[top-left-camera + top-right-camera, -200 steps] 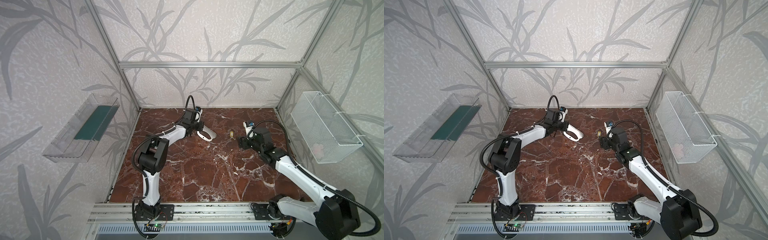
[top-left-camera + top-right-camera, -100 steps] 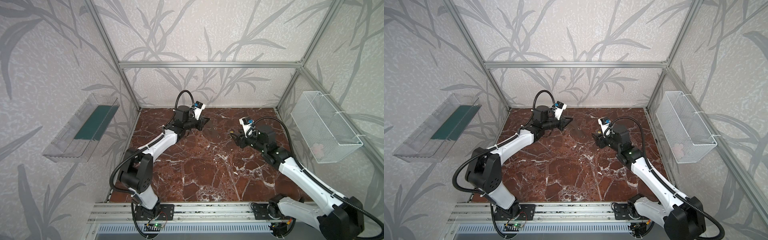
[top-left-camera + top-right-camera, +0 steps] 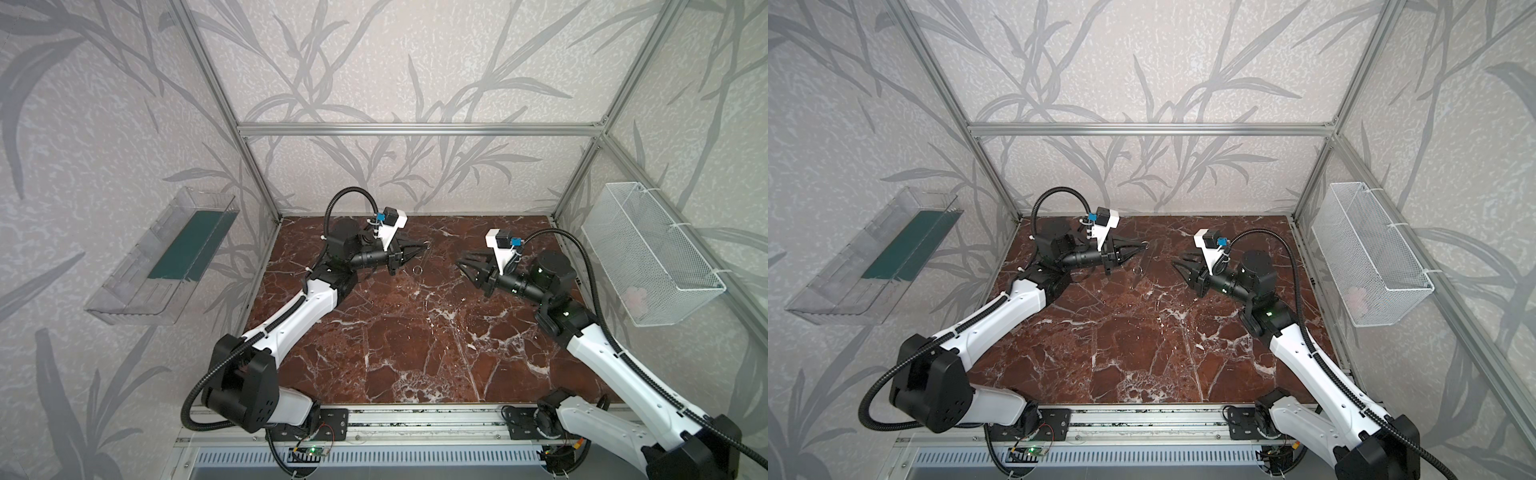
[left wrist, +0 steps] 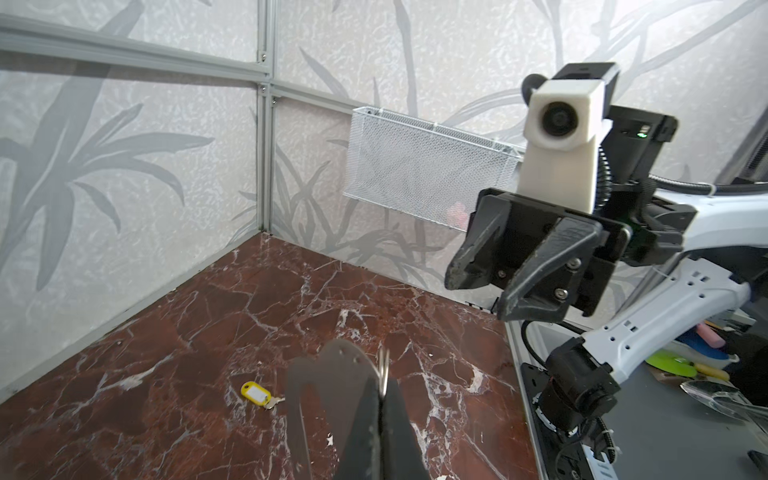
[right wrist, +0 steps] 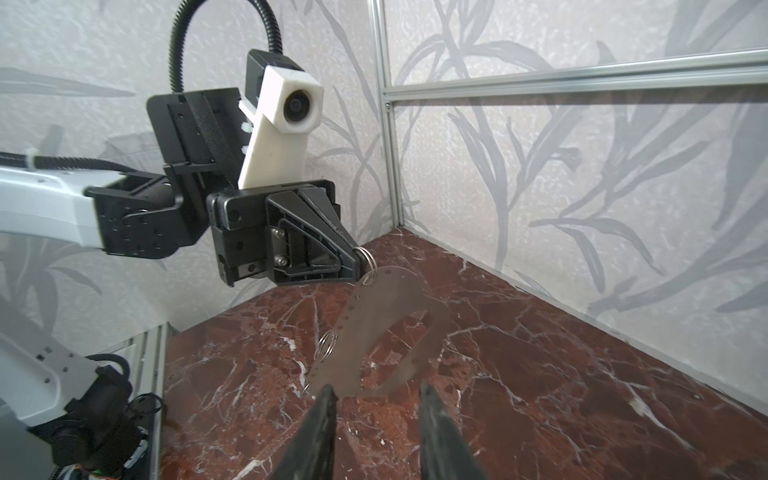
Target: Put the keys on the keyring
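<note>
**Both grippers lifted off the floor, now face to face**

Since a second ago the right gripper [image 4: 478, 296] has risen from beside the keyring and swung round toward the left gripper [image 5: 358, 259]. The left one has itself come up from low over the marble floor [image 3: 395, 332]. The right jaws have narrowed but stand apart, with nothing between them.

Nearer the front rail, that right claw hangs in the air. On the floor ahead of the left gripper lies the keyring [image 4: 254, 392], yellow tag up, touched by neither arm; it cannot be made out in the top views.

Further back, the left jaws are pressed together on a silver ring [image 5: 365, 254]. It is threaded through a rim hole of the oval piece [image 5: 386, 295], which dangles clear of the floor. More rings [image 5: 326, 348] hang along its rim.
</note>
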